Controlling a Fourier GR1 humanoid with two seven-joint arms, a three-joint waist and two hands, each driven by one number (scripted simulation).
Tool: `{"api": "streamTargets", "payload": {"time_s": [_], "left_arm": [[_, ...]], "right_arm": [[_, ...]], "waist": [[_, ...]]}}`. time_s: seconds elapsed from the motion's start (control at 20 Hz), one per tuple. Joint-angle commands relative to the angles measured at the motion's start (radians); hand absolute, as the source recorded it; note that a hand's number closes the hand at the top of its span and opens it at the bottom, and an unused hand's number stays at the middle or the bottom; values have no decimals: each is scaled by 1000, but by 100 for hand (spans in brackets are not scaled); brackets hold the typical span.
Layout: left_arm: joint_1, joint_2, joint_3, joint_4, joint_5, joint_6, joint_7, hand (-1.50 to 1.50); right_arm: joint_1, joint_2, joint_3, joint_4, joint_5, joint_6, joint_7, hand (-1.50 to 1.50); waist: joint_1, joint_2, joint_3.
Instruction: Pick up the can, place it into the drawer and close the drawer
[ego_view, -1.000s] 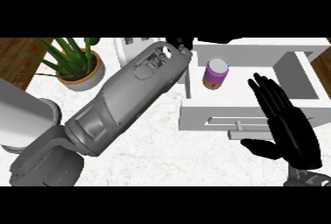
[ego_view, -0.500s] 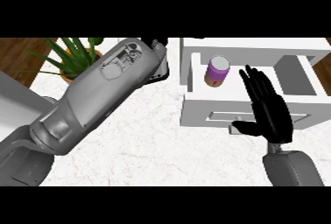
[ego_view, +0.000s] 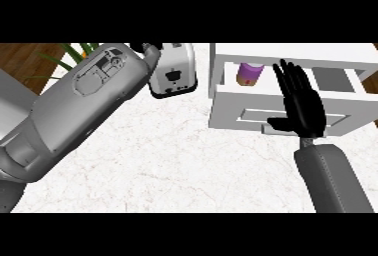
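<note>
White marble counter (ego_view: 184, 165) fills the foreground. Nearest, the right hand (ego_view: 301, 107), fingers straight and holding nothing, lies flat over the drawer (ego_view: 244, 107) front, having moved up and inward from half a second ago. Beyond its fingertips the can (ego_view: 249, 73) stands upright inside the open drawer. Left hand (ego_view: 144, 48) is mostly hidden behind its forearm; its grip cannot be told.

Purple can (ego_view: 249, 73), white drawer (ego_view: 295, 112), black right hand (ego_view: 301, 107), white grey-veined marble counter (ego_view: 184, 165).
</note>
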Motion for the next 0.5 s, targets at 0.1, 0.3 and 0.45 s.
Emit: {"api": "streamTargets", "payload": {"time_s": [0.1, 0.3, 0.45], "left_arm": [[80, 73, 13, -83, -6, -39, 14, -150], [111, 102, 8, -165, -22, -12, 64, -150], [147, 149, 14, -217, -26, -29, 77, -150]], "right_arm": [[-119, 43, -51, 257, 24, -108, 14, -150], [-213, 51, -92, 387, 35, -214, 2, -150], [-262, 37, -116, 489, 56, -281, -8, -150]], "waist": [[8, 30, 24], [11, 30, 25], [23, 33, 25]]}}
